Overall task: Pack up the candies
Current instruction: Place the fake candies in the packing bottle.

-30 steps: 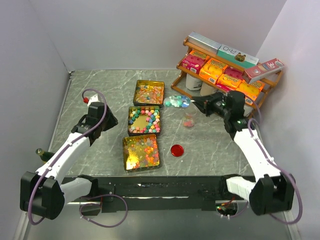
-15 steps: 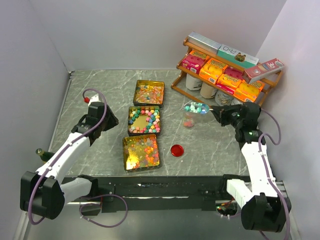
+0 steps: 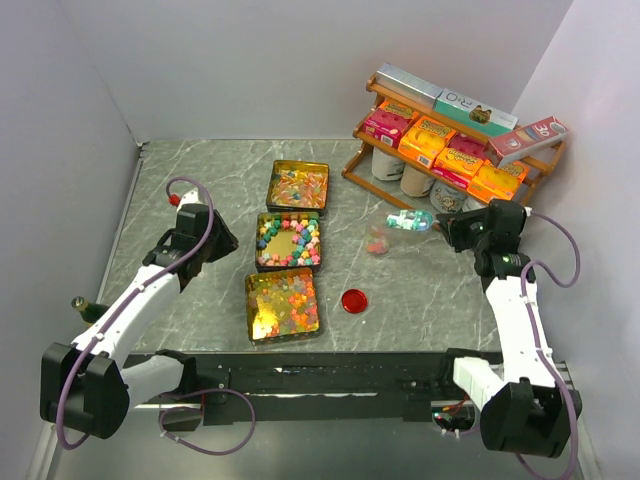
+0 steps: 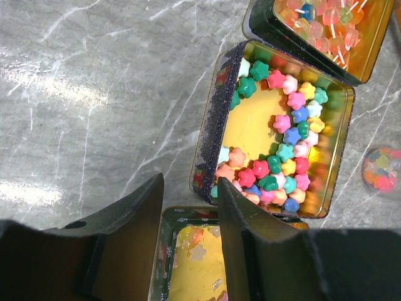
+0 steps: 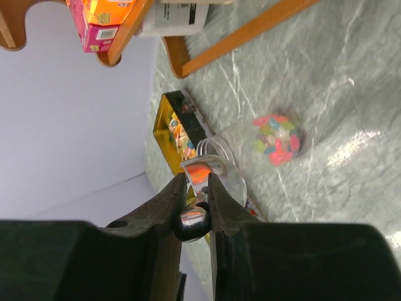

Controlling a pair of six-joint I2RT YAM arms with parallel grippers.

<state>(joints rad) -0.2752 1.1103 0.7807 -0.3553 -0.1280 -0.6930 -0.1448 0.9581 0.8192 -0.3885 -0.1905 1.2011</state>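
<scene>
The candies fill three gold tins: a far tin [image 3: 297,185], a middle tin [image 3: 288,241] with star shapes round its rim [image 4: 285,141], and a near tin [image 3: 283,304]. A small clear jar [image 3: 378,240] with a few candies in it [image 5: 276,138] stands right of the tins. My right gripper [image 3: 445,222] [image 5: 195,182] is shut on the black handle of a metal scoop [image 3: 408,220] holding candies, just right of the jar. My left gripper [image 3: 218,243] [image 4: 188,207] hovers open and empty by the left edge of the middle and near tins.
A red round lid [image 3: 353,300] lies on the marble table near the front tin. At the back right stands a wooden shelf [image 3: 360,172] with orange and pink boxes [image 3: 430,140] and white jars [image 3: 417,180] beneath. Grey walls close in both sides.
The right arm has swung to the right, carrying the loaded scoop from beside the far tin to just right of the jar. The left arm has not moved.
</scene>
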